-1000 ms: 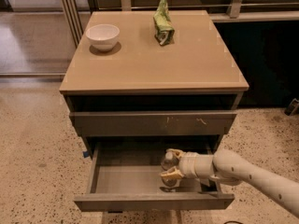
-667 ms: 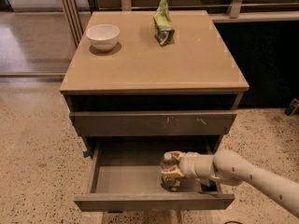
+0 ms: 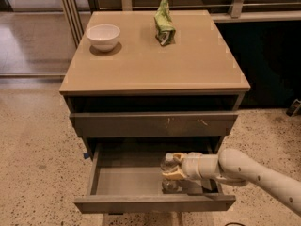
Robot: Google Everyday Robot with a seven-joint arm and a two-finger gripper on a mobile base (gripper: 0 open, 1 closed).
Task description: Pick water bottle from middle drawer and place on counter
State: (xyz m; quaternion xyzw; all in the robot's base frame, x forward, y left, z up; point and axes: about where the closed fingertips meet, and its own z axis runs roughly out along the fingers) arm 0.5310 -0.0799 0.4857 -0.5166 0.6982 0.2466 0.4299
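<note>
The middle drawer (image 3: 127, 180) is pulled out at the bottom. The water bottle (image 3: 167, 163) stands in it, near the right side. The tool (image 3: 173, 166) comes in from the right and is closed around the bottle. Above is a gray drawer front (image 3: 141, 125) with pale scratches. On the counter (image 3: 150, 65) sit a white bowl (image 3: 103, 36) at the back left and a green bag (image 3: 164, 22) farther back.

Nothing here can be read, no word, brand or number: not on the green packet (image 3: 164, 25) at upper centre, nor on the water bottle (image 3: 168, 184) in the middle drawer (image 3: 127, 180) at lower centre, where the gripper (image 3: 171, 167) clasps it.
</note>
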